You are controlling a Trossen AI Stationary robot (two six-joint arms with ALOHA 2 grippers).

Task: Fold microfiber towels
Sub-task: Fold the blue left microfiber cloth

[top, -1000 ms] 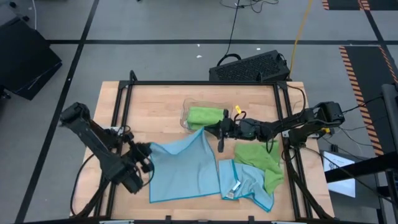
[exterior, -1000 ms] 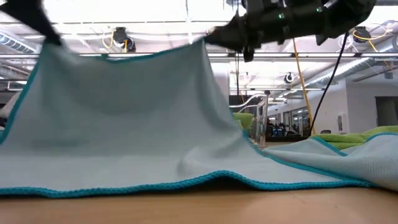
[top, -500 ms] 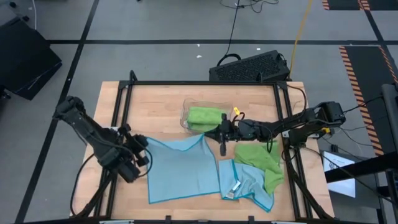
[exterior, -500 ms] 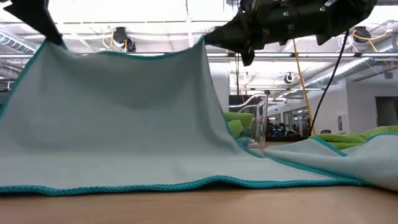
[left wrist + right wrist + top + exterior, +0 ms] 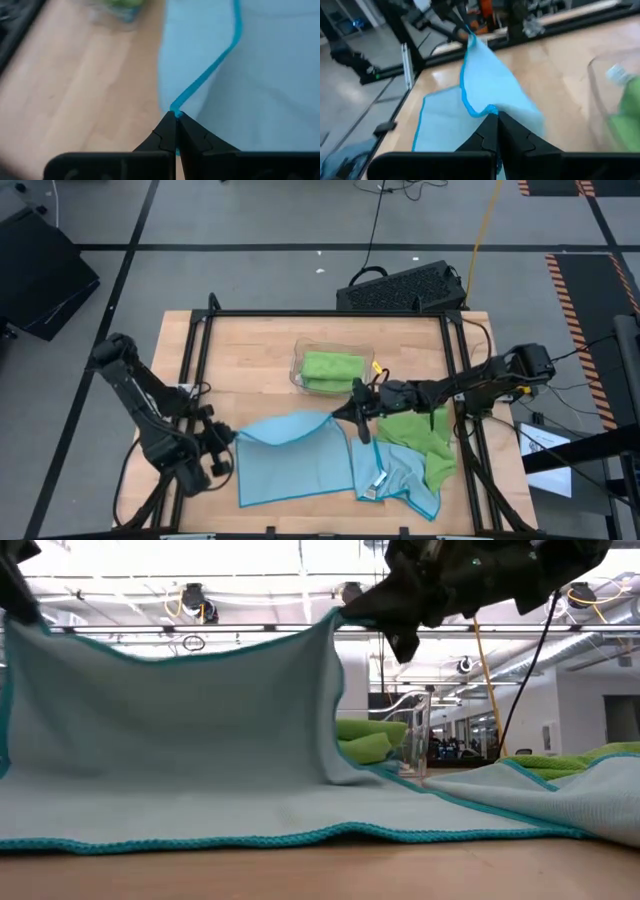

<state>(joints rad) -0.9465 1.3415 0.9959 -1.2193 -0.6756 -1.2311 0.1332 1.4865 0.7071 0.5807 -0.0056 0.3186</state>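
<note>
Showing pinched blue towel [image 5: 292, 458] corners, wrist views only

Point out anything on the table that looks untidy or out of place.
A light blue towel and a lime green towel lie rumpled and overlapping at the table's right front, not flat. Another blue towel is half lifted by its far corners, pinched in the left gripper and right gripper.

The wooden table [image 5: 250, 350] carries 1 light blue towel [image 5: 295, 465] near its front edge. The left gripper [image 5: 232, 438] and the right gripper [image 5: 340, 416] each pinch 1 far corner of it. A clear tray [image 5: 297, 368] at the table's centre holds a folded green towel [image 5: 330, 367]. Toward the front right corner, 1 more blue towel [image 5: 395, 478] overlaps a crumpled green towel [image 5: 415, 433].
</note>
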